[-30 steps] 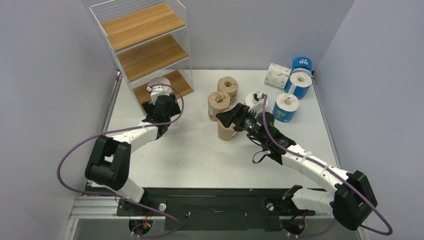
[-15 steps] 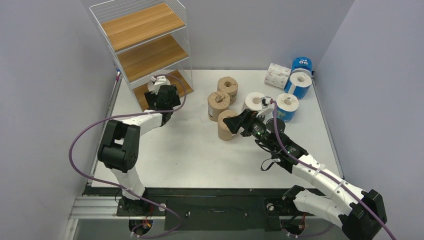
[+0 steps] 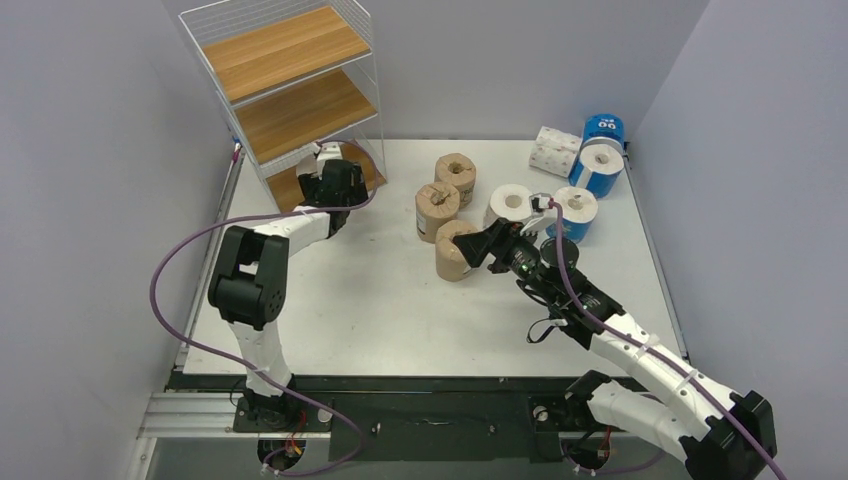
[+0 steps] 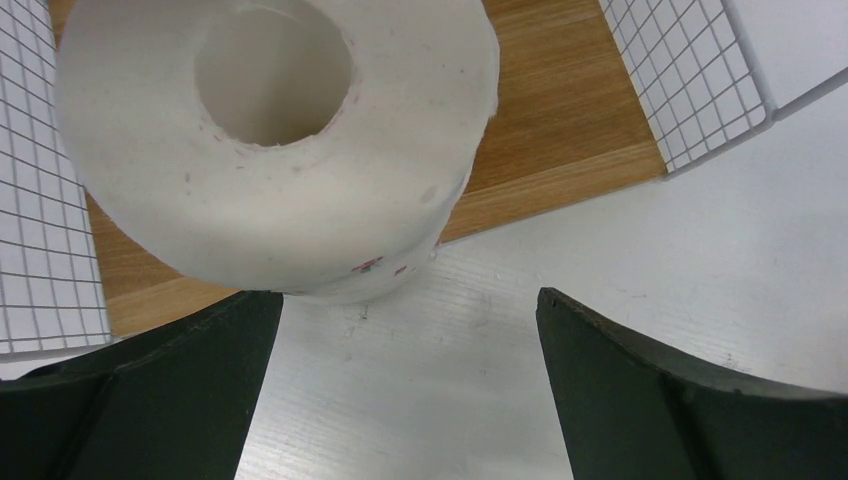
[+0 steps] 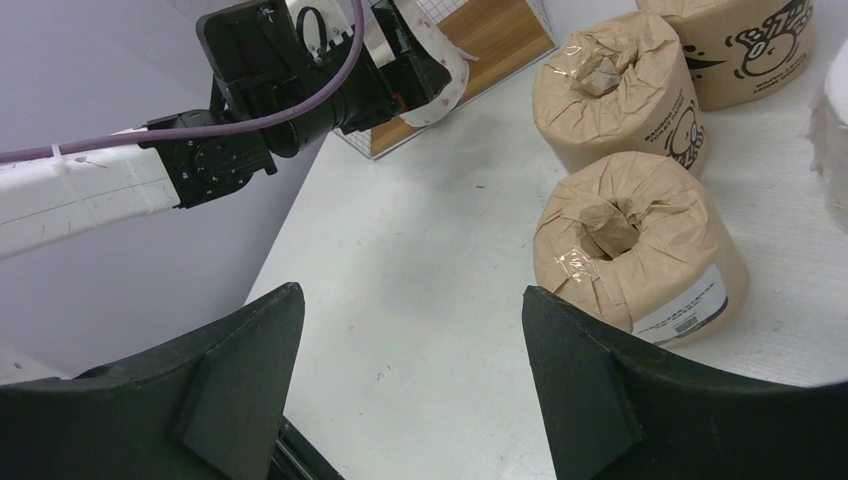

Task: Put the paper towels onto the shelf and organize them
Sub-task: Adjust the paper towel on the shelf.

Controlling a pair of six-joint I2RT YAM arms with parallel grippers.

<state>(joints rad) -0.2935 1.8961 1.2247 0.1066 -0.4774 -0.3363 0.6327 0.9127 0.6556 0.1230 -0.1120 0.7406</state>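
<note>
Count: 3 brown-paper rolls (image 3: 455, 250), crinkly wrap with dark print; 3 glossy blue-wrapped rolls (image 3: 598, 165); 1 bare white roll (image 3: 510, 203). All stand right of the shelf (image 3: 290, 50), which has white wire mesh sides and 3 wood boards. 1 more soft white roll (image 4: 300, 200) with a round core hole sits at the shelf's bottom-board front edge. Left gripper (image 4: 405, 300) is spread wide just short of it, empty. Right gripper (image 5: 412, 295) is wide and empty, by a brown roll.

I've run the left gripper (image 4: 400, 305) forward to the foot of the shelf (image 4: 560, 100). The white roll (image 4: 400, 150) ahead of it sits on the shelf's bottom board's front lip. My right gripper (image 5: 410, 295) has drawn back off the brown roll (image 5: 640, 250), farther from the shelf.
</note>
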